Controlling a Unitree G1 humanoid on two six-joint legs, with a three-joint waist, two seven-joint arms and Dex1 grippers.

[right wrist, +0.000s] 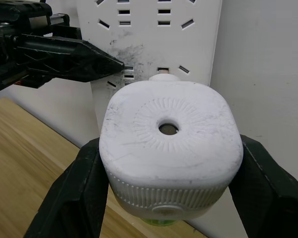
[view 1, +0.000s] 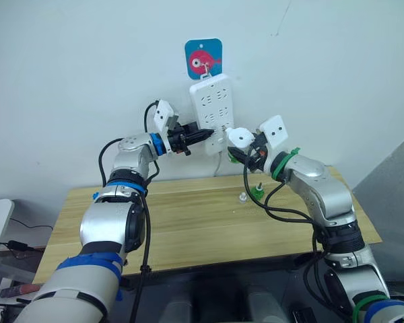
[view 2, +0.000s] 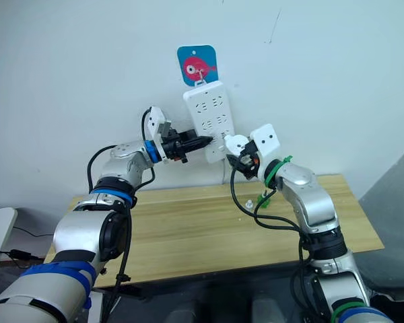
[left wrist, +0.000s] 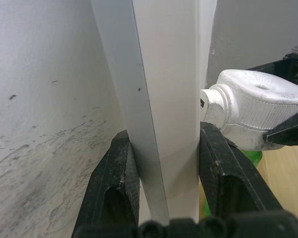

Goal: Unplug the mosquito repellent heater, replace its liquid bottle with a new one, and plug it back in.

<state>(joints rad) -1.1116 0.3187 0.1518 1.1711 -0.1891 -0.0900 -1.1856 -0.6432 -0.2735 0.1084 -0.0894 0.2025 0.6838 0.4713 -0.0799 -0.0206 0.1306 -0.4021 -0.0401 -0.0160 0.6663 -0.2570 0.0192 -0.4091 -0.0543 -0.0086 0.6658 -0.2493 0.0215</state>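
Two grippers up at the power strip (view 1: 213, 111) | head: your left gripper (view 1: 200, 135) pinches its edge, right gripper (view 1: 244, 149) clamps the mosquito repellent heater (view 1: 240, 138) | left wrist: fingers (left wrist: 222, 173) straddle the strip | right wrist: heater looks light, rigid, smooth; hold its ribbed flanks.

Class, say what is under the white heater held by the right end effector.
A sliver of green bottle shows below the heater; the rest is covered by the heater and the right end effector.

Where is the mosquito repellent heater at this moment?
The mosquito repellent heater sits in the right gripper, right of centre in the head views, against the lower edge of the wall-mounted power strip.
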